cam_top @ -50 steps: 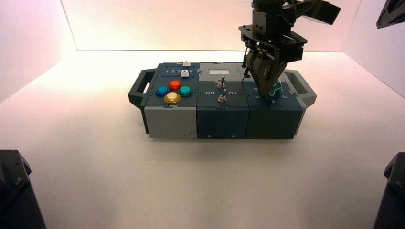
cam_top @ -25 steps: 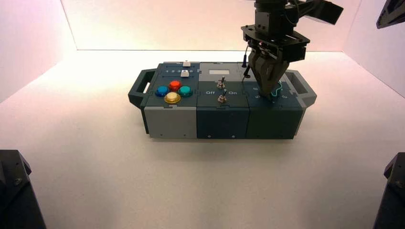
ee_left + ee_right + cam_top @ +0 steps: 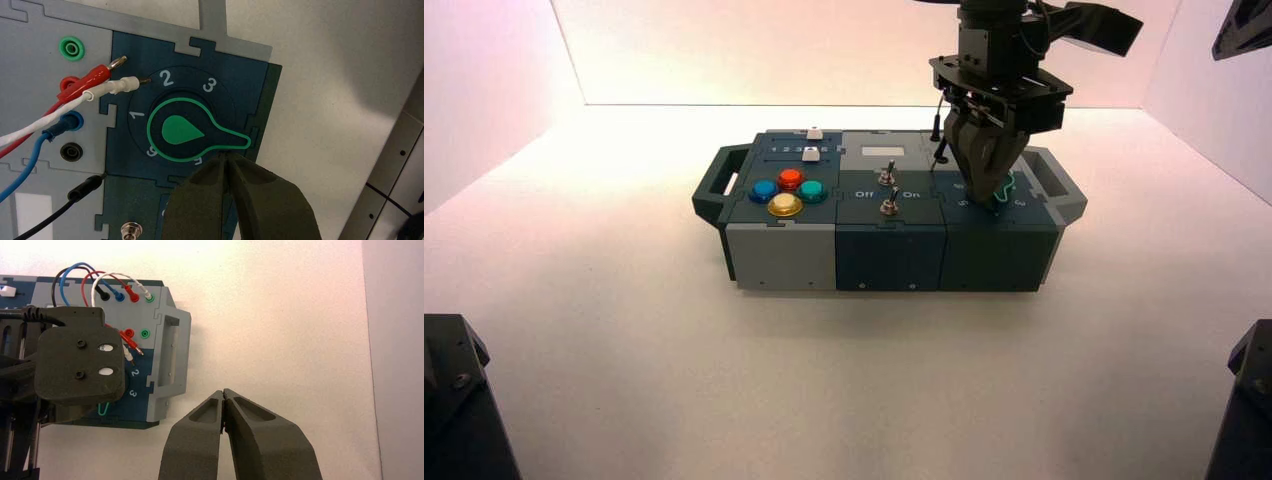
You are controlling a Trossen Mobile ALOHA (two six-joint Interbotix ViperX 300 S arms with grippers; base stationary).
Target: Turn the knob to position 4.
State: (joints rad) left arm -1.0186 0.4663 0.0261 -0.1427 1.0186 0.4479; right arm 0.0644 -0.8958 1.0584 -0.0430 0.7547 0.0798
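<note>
Blue, red, teal and yellow push buttons cluster left of two metal toggle switches

The dark teal and grey plastic box has a matt, smooth skin made of interlocking flat panels, and it rests on a smooth, matt white counter. The teardrop-shaped green plastic knob looks flat and matt, with a brighter green outline around a dark base. The round coloured push buttons are glossy and catch the light. The two small toggle switches look like shiny metal. The left end effector has dull, slightly rough dark plastic fingers. The red and white plug sleeves look like smooth soft plastic with bare metal tips.
</note>
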